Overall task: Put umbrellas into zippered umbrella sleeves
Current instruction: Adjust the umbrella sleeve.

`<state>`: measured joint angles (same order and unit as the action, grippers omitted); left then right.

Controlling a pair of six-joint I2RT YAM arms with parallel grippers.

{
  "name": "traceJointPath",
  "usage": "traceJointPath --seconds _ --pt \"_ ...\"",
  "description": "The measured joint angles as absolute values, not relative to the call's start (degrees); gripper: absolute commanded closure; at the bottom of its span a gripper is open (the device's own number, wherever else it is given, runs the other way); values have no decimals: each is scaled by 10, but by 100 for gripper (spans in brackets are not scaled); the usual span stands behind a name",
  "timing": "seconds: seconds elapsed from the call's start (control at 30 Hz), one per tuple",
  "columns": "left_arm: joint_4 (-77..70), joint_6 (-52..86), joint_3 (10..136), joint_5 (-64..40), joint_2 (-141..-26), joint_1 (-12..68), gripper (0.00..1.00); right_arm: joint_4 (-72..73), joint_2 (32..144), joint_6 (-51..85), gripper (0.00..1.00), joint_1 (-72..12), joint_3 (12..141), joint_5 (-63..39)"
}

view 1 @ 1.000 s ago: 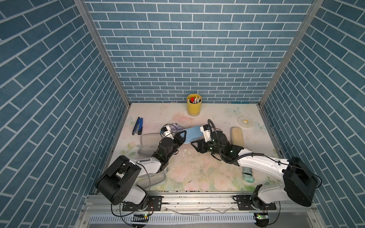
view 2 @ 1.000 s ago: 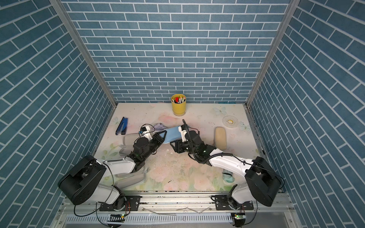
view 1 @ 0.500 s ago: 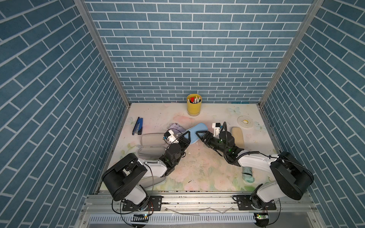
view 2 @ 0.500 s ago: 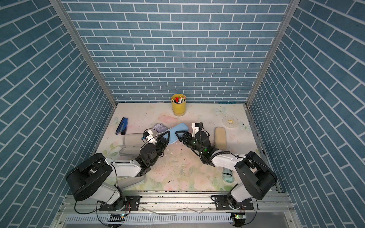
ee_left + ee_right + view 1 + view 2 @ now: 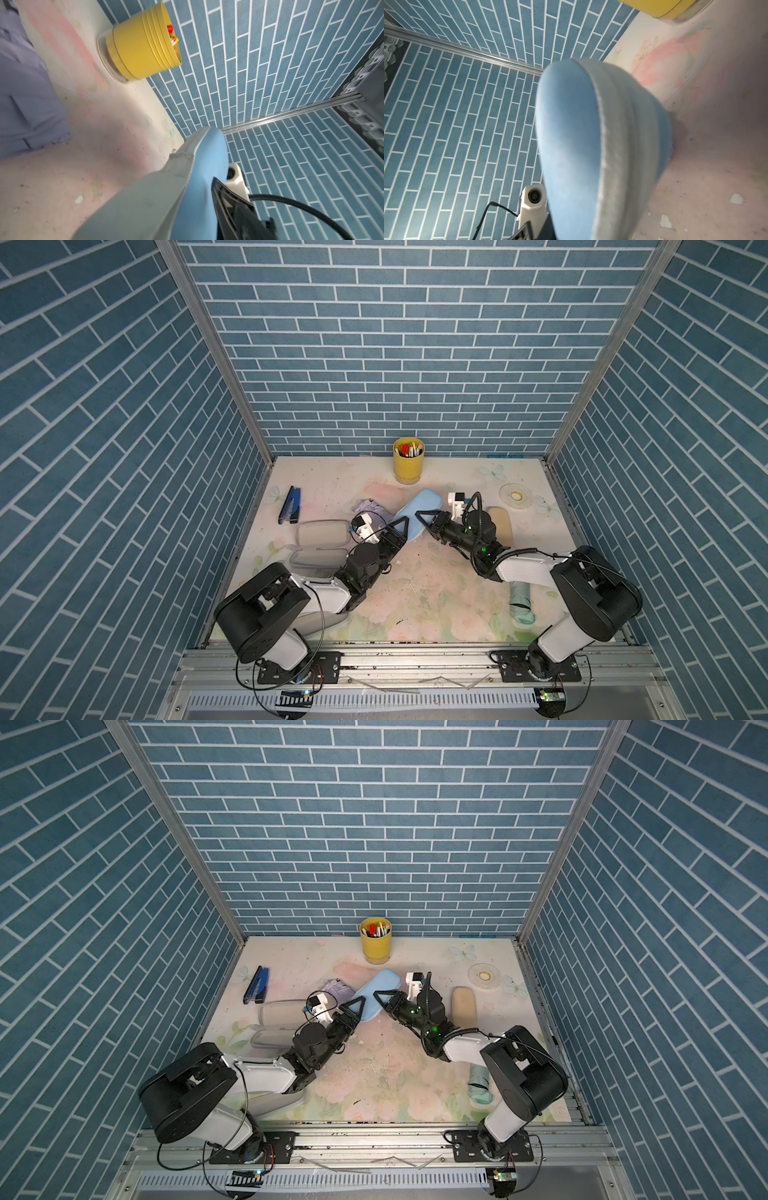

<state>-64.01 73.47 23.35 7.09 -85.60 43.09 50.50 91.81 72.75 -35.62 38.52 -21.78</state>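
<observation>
The light blue sleeve [image 5: 417,510] is held tilted over the tabletop [image 5: 415,585] middle, gripped at its near end by the right claw [image 5: 424,523]; the state of the left claw [image 5: 402,526] cannot be told. It should be steadied before unzipping

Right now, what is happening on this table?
Both grippers meet at the light blue case in the middle, the left gripper and right gripper on opposite sides; which one grips it I cannot tell. An open case lies beside the left arm, the lilac umbrella near it. A tan case and a mint umbrella lie by the right arm.
</observation>
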Motion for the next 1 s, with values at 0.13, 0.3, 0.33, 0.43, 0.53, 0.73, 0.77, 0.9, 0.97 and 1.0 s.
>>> traceJointPath --seconds 0.13,0.3,0.33,0.43,0.53,0.73,0.77,0.9,0.97,1.0 --pt "-522 685 220 -75 -781 319 13 352 910 624 86 -315 437 -281" --pt "-287 521 313 -215 -708 266 8 103 889 435 85 -315 528 -353" --pt "-263 497 331 -239 -705 266 8 75 884 412 85 -316 535 -367" --pt "-212 438 376 -301 -710 266 8 11 879 354 85 -323 552 -405" --pt "-204 418 395 -353 -738 267 8 -38 879 313 85 -336 566 -431" --pt "-206 415 409 -405 -792 276 14 -77 879 265 86 -364 597 -475" --pt "-211 416 409 -414 -794 276 16 -79 879 264 86 -367 598 -479" --pt "-261 441 409 -431 -802 278 32 -86 880 255 85 -367 601 -508" --pt "-296 461 409 -441 -812 278 46 -90 887 252 81 -367 611 -518" --pt "-307 469 409 -444 -816 277 55 -93 891 252 75 -366 616 -521"
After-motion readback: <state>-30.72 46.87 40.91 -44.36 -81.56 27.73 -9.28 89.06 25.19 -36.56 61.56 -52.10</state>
